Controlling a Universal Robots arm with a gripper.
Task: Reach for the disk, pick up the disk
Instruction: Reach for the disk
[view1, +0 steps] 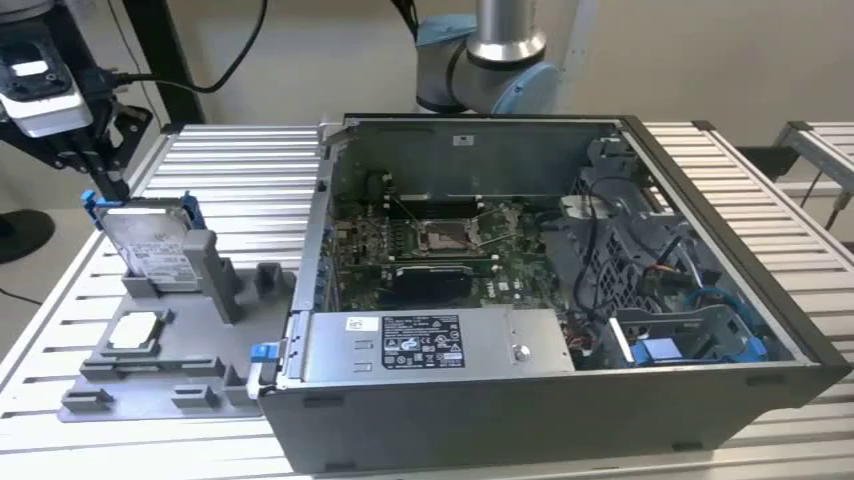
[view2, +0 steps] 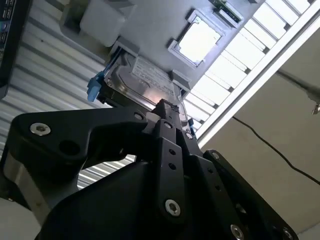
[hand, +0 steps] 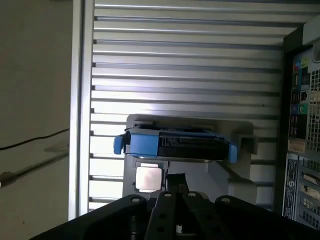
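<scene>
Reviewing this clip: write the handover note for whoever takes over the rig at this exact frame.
End effector: at the upper edge of the disk, by a corner of its blue bracket. Whether they touch cannot be told.
Disk: stands on edge, leaning, in the grey fixture on the slatted table, to the exterior view's left of the open computer case. A small silver chip lies flat in the same fixture.
Done: the reach is about complete.
Left: the pick-up; the disk is not lifted out of the fixture.

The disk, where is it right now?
On the exterior view's left, the disk stands tilted in the grey fixture, beside the open computer case, with the gripper at its upper corner.
</scene>
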